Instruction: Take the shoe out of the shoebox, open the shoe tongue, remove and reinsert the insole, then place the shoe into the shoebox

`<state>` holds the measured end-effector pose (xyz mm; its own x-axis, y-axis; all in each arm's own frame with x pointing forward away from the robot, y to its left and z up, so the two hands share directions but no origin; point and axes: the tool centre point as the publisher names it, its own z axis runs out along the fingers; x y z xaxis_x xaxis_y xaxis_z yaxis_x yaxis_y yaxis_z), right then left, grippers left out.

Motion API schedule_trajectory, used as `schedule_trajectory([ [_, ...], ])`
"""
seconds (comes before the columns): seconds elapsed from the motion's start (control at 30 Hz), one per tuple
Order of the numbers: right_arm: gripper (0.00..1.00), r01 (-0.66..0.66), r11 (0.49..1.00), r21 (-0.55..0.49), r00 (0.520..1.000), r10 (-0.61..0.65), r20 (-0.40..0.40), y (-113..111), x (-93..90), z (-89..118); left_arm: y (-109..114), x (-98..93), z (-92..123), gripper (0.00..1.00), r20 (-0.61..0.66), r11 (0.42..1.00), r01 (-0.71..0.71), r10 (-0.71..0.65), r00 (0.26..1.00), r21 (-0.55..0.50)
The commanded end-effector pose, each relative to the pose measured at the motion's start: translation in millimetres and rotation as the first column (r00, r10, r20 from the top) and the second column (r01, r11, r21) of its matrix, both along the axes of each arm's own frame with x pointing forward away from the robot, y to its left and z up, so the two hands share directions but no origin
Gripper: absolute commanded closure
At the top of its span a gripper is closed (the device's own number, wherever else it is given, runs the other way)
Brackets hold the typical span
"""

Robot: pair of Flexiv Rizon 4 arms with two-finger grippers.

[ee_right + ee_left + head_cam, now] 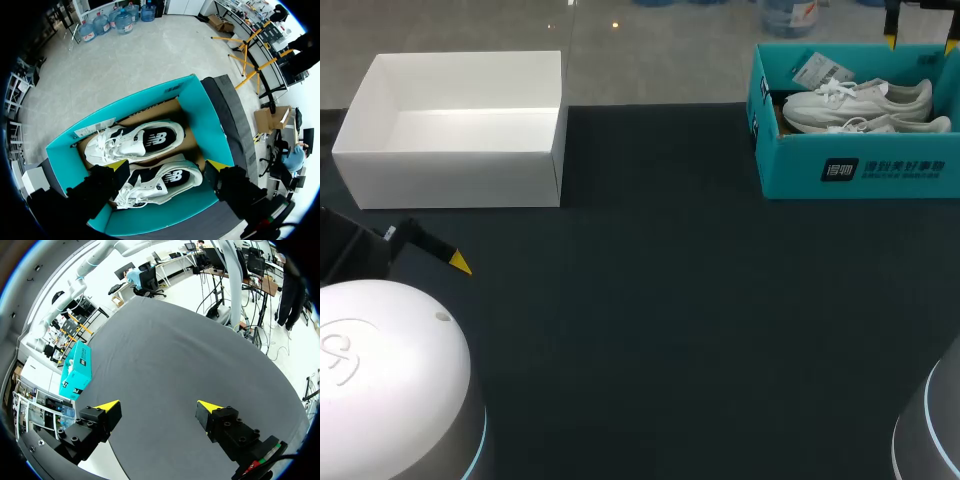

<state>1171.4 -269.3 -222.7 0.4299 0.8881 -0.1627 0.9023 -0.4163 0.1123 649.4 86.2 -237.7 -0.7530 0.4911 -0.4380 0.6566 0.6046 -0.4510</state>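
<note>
- Our left gripper (159, 406) hangs over the bare dark table (190, 360), its yellow-tipped fingers spread wide with nothing between them.
- Our right gripper (167, 165) is above the teal cardboard shoebox (207, 117), its fingers also wide apart and holding nothing.
- We see two white lace-up sneakers (162, 182) lying side by side inside the shoebox, on its brown floor. One sneaker is under the gap between the right fingers, and they do not touch it.
- In the head view the shoebox stands at the table's far right edge.
- A white open-topped rectangular box (450, 160) sits at the far left, well apart from the shoebox.
</note>
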Motion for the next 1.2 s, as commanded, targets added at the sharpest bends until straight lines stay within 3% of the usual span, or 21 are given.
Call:
schedule_trajectory([
  [0.03, 0.0, -0.003, 1.0, -0.009, 1.0, 0.003, 0.027, 1, -5.5, -1, -1, 14.3, 5, 0.0, -0.008, 0.999, -0.022, 0.023, 1.0, 0.041],
  [0.1, 0.0, -0.003, 1.0, -0.009, 1.0, 0.003, 0.027, 1, -5.5, -1, -3, 40.6, 8, 0.0, 0.021, 0.981, -0.075, 0.073, 0.997, 0.181],
  [0.2, 0.0, -0.003, 1.0, -0.009, 1.0, 0.003, 0.027, 1, -5.5, -1, -7, 65.8, 14, 0.0, -0.022, 0.973, -0.104, 0.111, 0.994, 0.206],
  [0.43, 0.0, -0.003, 1.0, -0.009, 1.0, 0.003, 0.027, 1, -5.5, -1, -25, 100.3, 10, 0.0, -0.122, 0.96, -0.166, 0.197, 0.973, 0.224],
  [0.57, 0.0, -0.003, 1.0, -0.009, 1.0, 0.003, 0.027, 1, -5.5, -1, -35, 109.9, 17, 0.0, -0.134, 0.941, -0.261, 0.294, 0.946, 0.215],
  [0.63, 0.0, -0.003, 1.0, -0.009, 1.0, 0.003, 0.027, 1, -5.5, -1, -41, 108.9, 34, 0.0, -0.094, 0.951, -0.292, 0.302, 0.949, 0.104],
  [0.67, 0.0, -0.003, 1.0, -0.009, 1.0, 0.003, 0.027, 1, -5.5, -1, -49, 99.9, 54, 0.0, -0.009, 0.976, -0.209, 0.209, 0.978, -0.066],
  [0.93, 0.0, -0.003, 1.0, -0.009, 1.0, 0.003, 0.027, 1, -5.5, -1, -49, 99.9, 54, 0.0, -0.009, 0.976, -0.209, 0.209, 0.978, -0.066],
  [1.0, 0.0, -0.003, 1.0, -0.009, 1.0, 0.003, 0.027, 1, -5.5, -1, -50, 98.6, 63, 0.0, 0.094, 0.953, -0.302, 0.301, 0.949, -0.001],
  [1.1, 0.0, -0.003, 1.0, -0.009, 1.0, 0.003, 0.027, 1, -5.5, -1, -50, 109.0, 73, 0.0, 0.053, 0.852, -0.496, 0.494, 0.868, 0.169],
  [1.13, 0.0, -0.003, 1.0, -0.009, 1.0, 0.003, 0.027, 1, -5.5, -1, -50, 110.8, 72, 0.0, 0.081, 0.824, -0.526, 0.522, 0.849, 0.21],
  [1.17, 0.0, -0.003, 1.0, -0.009, 1.0, 0.003, 0.027, 1, -5.5, -1, -52, 115.8, 69, 0.0, 0.156, 0.759, -0.605, 0.585, 0.796, 0.24],
  [1.2, 0.0, -0.003, 1.0, -0.009, 1.0, 0.003, 0.027, 1, -5.5, -1, -52, 118.9, 69, 0.0, 0.132, 0.742, -0.62, 0.608, 0.783, 0.256],
])
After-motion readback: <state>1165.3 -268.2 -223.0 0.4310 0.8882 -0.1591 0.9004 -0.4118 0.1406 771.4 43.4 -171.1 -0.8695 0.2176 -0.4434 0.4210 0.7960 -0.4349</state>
